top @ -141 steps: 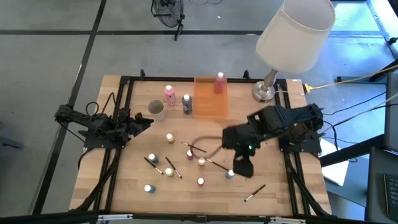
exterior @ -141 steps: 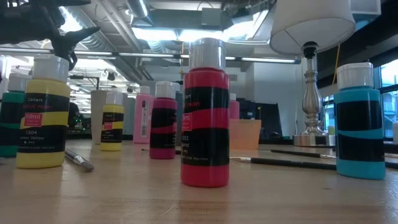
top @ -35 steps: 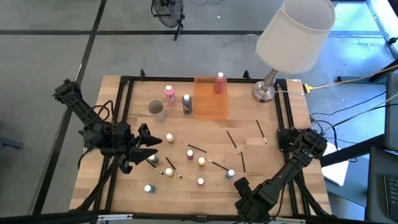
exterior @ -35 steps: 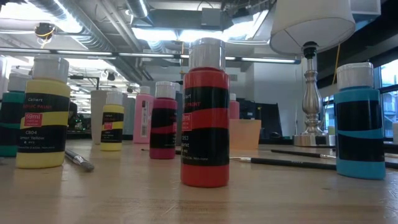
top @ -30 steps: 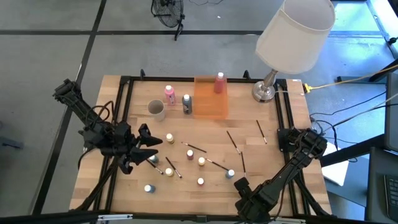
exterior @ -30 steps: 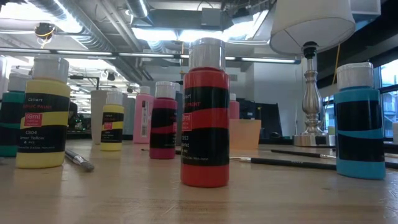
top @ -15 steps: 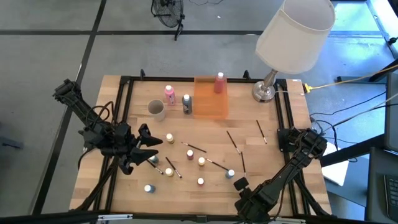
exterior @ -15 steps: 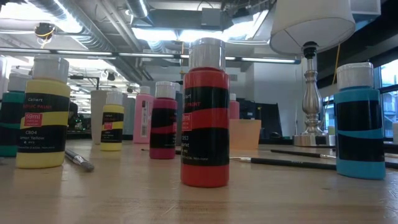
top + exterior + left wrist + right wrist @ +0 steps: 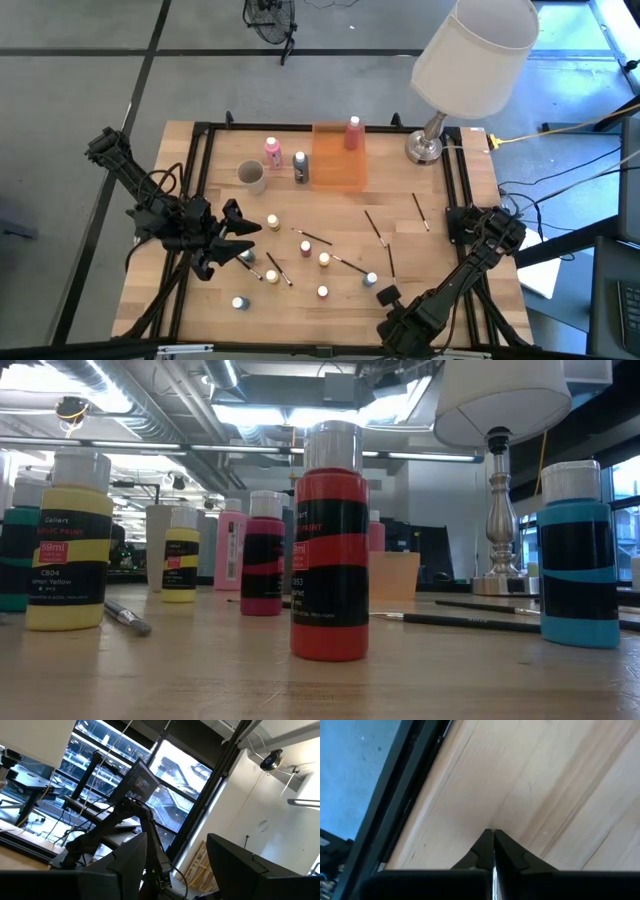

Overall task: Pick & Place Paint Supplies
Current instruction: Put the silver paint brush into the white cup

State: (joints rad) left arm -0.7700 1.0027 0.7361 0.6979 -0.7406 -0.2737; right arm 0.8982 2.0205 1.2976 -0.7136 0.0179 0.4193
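The right gripper has its two dark fingers pressed together on nothing, low over bare wood at the table's five o'clock edge, likely parked clear of the work. The left gripper hovers at nine o'clock, fingers parted and empty, tipped up toward the room. Just at its three o'clock lie small white-capped paint bottles and thin dark brushes, scattered mid-table. At twelve o'clock a translucent orange tray holds one pink bottle, seemingly the drop-off
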